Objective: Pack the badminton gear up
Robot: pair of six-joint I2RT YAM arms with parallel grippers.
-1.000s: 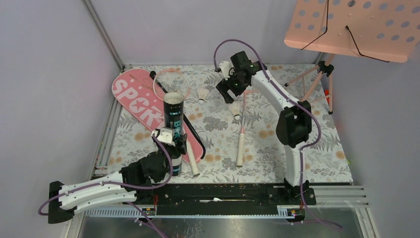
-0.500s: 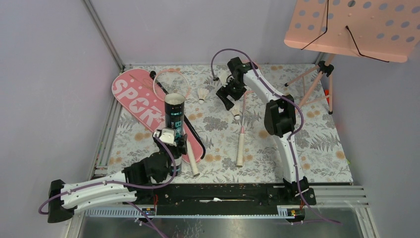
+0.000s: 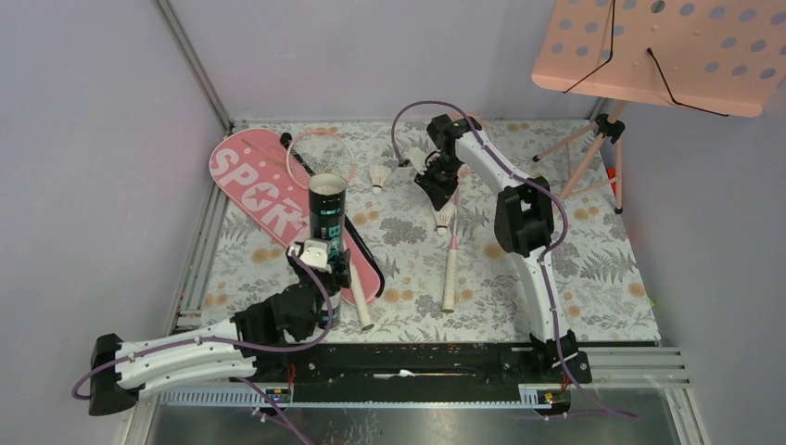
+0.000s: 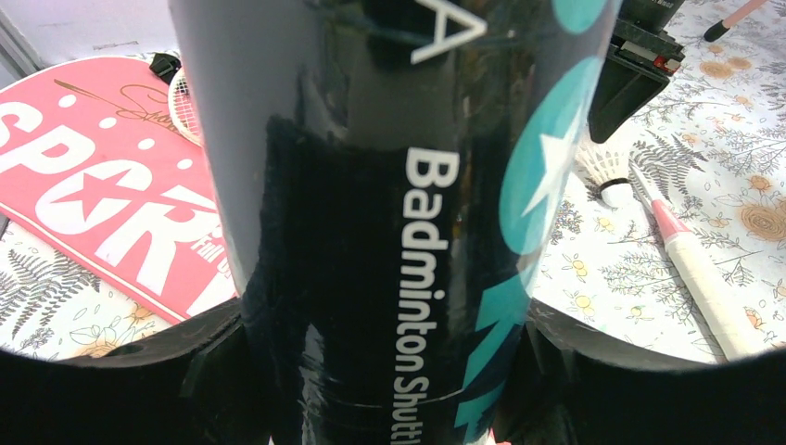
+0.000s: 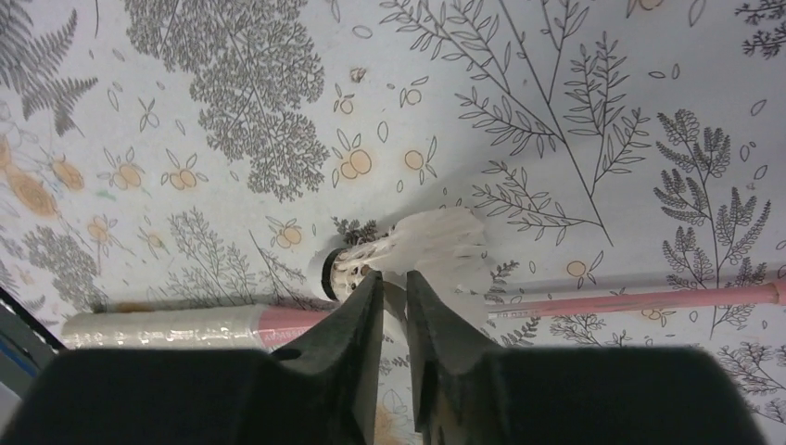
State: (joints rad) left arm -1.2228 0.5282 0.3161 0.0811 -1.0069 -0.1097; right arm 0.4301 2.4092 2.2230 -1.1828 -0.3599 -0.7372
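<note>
On the bench (image 3: pixel 593 278), pinching a shuttlecock (image 5: pixel 436 243) in right jaws, gripping the tube (image 3: pixel 325 209) upright in left jaws for filling

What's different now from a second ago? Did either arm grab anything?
The right gripper came down and nearer, onto the shuttlecock beside the racket shaft, and its jaws closed on it. The left gripper kept holding the black tube upright.
</note>
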